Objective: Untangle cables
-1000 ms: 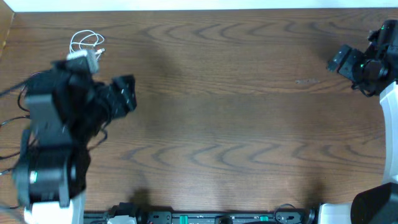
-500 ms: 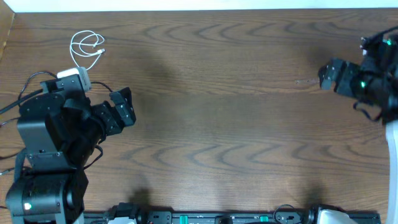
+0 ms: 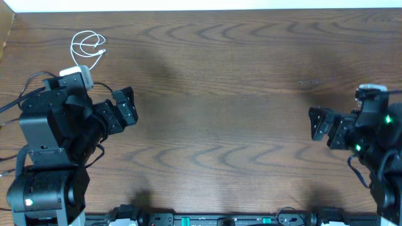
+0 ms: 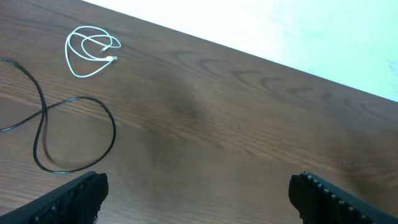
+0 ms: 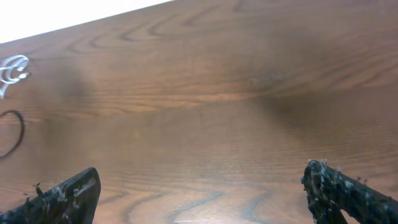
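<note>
Two cables showed on the table (image 3: 213,81), and neither gripper held either of them. The white cable (image 3: 87,48) lay coiled in a small loose loop far out at ten o'clock on the overhead view, its plug end tucked inside the coil. In the left wrist view the same white cable (image 4: 90,51) sat at about twelve o'clock from the black cable (image 4: 76,134), which made one wide loop crossing over itself once, with both tails running off the left edge. The two were near each other but clearly apart, not touching. From overhead, most of the black one was hidden under the left arm.

The left gripper (image 4: 199,198) was spread wide and empty, over bare wood at about four o'clock from the black loop. The right gripper (image 5: 202,194) was also wide and empty at three o'clock on the table, well apart from both cables; the white cable (image 5: 13,68) and a bit of the black cable (image 5: 12,134) appeared only at its far nine o'clock edge.

Judging by how things lay, the separating looked mostly done, since white and black no longer crossed. What seemed left was the black cable's single self-crossing, if it needed opening out. Whether further black cables lay outside the views could not be told.
</note>
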`<action>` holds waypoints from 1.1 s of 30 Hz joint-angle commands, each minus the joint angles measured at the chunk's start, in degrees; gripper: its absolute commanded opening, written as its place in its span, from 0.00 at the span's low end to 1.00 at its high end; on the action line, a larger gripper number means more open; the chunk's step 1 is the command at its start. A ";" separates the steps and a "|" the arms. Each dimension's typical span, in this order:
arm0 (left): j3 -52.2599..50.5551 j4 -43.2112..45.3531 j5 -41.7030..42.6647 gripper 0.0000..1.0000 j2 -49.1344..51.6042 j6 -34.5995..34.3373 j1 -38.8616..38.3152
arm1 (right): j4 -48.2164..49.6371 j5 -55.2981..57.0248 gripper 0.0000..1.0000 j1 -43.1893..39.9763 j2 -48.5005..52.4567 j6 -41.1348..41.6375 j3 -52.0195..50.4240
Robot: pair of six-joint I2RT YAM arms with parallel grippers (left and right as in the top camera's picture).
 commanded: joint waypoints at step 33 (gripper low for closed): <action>0.20 -0.11 0.46 0.98 0.22 0.55 -0.13 | 6.84 5.07 0.99 5.25 -8.48 -10.78 -12.50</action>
